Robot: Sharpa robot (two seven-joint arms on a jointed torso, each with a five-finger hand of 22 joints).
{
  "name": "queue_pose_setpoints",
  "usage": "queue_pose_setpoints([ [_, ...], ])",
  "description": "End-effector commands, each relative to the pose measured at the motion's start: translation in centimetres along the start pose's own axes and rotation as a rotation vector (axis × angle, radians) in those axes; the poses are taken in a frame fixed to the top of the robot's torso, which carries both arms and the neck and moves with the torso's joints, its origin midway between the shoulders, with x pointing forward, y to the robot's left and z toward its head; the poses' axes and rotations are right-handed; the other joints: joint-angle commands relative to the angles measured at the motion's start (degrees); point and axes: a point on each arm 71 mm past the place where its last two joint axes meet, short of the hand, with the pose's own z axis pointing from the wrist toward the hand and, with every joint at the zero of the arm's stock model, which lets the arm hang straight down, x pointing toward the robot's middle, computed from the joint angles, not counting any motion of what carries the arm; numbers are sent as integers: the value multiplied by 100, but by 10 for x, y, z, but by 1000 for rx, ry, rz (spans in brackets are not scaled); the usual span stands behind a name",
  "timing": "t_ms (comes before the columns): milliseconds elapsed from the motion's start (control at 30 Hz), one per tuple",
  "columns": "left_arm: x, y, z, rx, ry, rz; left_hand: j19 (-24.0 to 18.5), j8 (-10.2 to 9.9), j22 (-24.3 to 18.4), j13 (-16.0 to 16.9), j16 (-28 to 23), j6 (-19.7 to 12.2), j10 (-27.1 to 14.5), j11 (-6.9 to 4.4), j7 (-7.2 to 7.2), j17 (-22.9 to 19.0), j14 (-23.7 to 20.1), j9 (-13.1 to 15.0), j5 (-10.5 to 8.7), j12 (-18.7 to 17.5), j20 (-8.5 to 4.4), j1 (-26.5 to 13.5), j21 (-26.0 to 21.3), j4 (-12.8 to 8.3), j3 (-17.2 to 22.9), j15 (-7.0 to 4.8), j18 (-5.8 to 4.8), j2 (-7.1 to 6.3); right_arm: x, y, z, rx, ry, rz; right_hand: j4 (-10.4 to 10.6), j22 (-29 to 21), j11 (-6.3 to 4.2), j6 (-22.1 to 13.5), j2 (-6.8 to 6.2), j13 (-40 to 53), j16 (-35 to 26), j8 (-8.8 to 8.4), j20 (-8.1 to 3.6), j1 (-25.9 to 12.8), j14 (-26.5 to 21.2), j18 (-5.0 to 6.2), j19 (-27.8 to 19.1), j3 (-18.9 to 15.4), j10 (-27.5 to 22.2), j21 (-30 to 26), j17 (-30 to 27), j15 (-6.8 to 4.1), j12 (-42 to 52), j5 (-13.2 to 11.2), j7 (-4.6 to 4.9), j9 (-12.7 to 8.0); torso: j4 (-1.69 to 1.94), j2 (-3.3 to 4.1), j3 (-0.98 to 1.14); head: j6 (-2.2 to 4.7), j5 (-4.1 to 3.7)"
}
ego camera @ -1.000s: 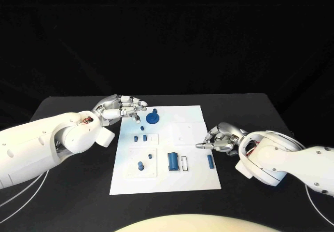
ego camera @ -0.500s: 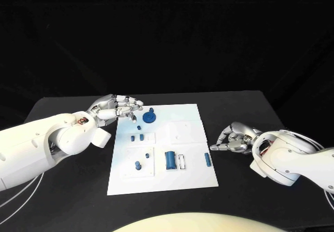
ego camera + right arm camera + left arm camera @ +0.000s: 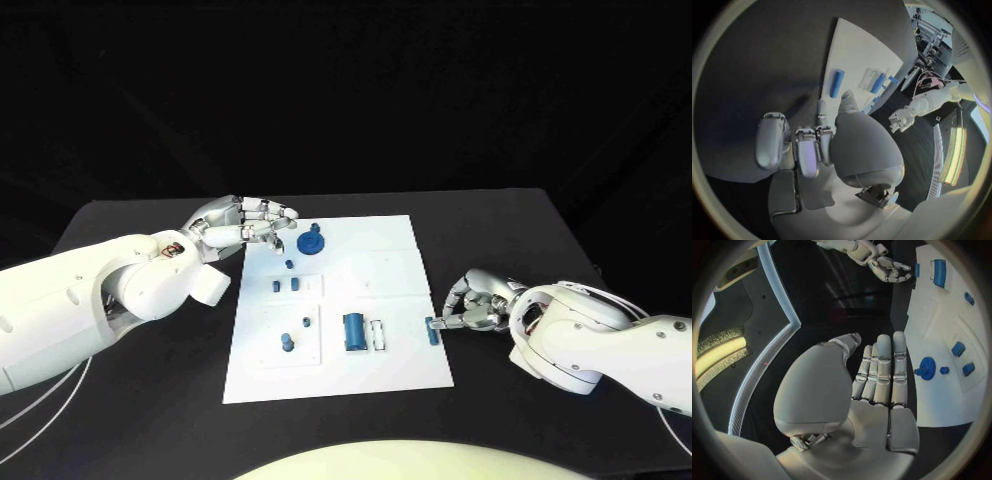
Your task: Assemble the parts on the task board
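Black table [image 3: 144, 400]: right hand [image 3: 469, 305] moved back beside task board [image 3: 389, 250].

dim black surround; task board [image 3: 389, 250] bright under overhead light; wrist views fisheye-bent

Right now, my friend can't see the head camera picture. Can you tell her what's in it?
A white task board lies on a black table with small blue parts on it. The right robot hand reaches the board's edge beside a slim blue piece. The left robot hand hovers near a blue gear.
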Motion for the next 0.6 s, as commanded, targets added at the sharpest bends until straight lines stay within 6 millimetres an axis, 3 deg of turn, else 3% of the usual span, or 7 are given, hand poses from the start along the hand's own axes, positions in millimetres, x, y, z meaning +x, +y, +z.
queue_pose_setpoints([
  [33, 3, -1, 1, 13, 16, -5, 3, 39, -7, -7, -35, -44, -26, 0, -15, -7, -40, -9, 11, -11, 20, 28, -30, -14, -1, -2, 81, 14, 6, 3, 1, -11, 19, -38, 11, 1049, -40, 51, 20, 892, -11, 40, -5, 63, 517, -7, 111, -43, 186, 18, 1128, -43, -5, 17, -5, 9, -8, 0, 0, 3, -5],
  [600, 1, -1, 0, 9, 14, -1, 4, 43, -9, -8, -35, -44, -22, -1, -14, -6, -41, -9, 10, -7, 20, 29, -34, -12, -3, -2, 81, 17, 15, 8, 6, -18, 32, -77, 13, 1074, -132, 285, 121, 1019, 15, 165, -69, 161, 534, -24, 140, -152, 287, 117, 1202, -119, 122, 17, -112, 78, -4, -1, 0, -7, 15],
])
